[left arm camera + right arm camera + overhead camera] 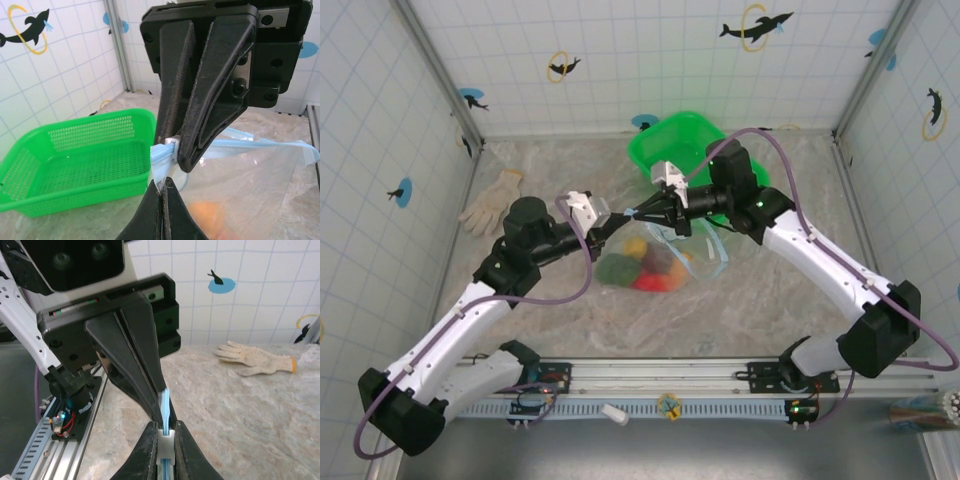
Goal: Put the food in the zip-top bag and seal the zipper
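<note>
The zip-top bag [695, 262] hangs a little above the table at the centre with the food [645, 268] inside it, red, orange, yellow and green. An orange piece [207, 215] blurs through the plastic. My left gripper [618, 218] [163, 181] is shut on the left end of the zipper [162, 152]. Nose to nose with it, my right gripper [645, 212] [165, 426] is shut on the white slider [165, 437] that rides the light-blue zipper [165, 402]. The zipper hangs slack to the right behind the slider [260, 144].
The green mesh basket [695, 135] [75, 160] stands just behind the bag at the back of the table. A white glove [492, 203] [255, 360] lies at the left. Tiled walls close in three sides, and the arms' rail [660, 380] runs along the near edge.
</note>
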Robot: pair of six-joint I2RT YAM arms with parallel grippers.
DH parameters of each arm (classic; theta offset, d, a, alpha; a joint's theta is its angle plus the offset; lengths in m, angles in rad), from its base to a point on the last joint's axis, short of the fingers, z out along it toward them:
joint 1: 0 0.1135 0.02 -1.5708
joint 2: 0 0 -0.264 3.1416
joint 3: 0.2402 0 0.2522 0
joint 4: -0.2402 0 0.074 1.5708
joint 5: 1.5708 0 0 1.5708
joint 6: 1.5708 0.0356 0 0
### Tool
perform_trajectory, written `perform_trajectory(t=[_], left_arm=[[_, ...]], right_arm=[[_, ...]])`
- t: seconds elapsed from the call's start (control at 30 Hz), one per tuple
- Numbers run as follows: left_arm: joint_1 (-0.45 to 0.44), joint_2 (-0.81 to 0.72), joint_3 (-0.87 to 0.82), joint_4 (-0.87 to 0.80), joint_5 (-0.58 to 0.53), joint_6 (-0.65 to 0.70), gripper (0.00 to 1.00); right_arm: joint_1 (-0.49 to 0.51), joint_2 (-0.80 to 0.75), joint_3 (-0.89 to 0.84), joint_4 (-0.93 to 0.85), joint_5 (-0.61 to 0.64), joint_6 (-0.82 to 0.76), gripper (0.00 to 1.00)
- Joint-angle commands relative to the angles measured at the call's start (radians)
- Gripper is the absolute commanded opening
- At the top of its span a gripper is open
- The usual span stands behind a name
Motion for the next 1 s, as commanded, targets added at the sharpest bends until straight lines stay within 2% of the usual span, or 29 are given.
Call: perform_trajectory(t=[0.0, 0.27, 0.6, 0.83, 0.97], left_arm=[[0.016, -0.049, -0.013, 0.08, -0.105, -0.016, 0.0], [0.04, -0.089, -0.044, 0.105, -0.194, -0.025, 0.0], [0.053, -0.135, -0.076, 0.139, -0.372, -0.037, 0.0], [0.056, -0.158, -0.09, 0.159, -0.519, -0.049, 0.0], [0.064, -0.167, -0.101, 0.161, -0.553, -0.054, 0.0]], right_arm=[[-0.044, -0.051, -0.054, -0.007, 0.041, 0.013, 0.0], [-0.075, -0.106, -0.124, 0.012, 0.07, 0.028, 0.0], [-0.095, -0.171, -0.222, 0.001, 0.137, 0.047, 0.0], [-0.104, -0.257, -0.343, 0.049, 0.242, 0.099, 0.0], [-0.114, -0.312, -0.417, 0.062, 0.292, 0.128, 0.0]])
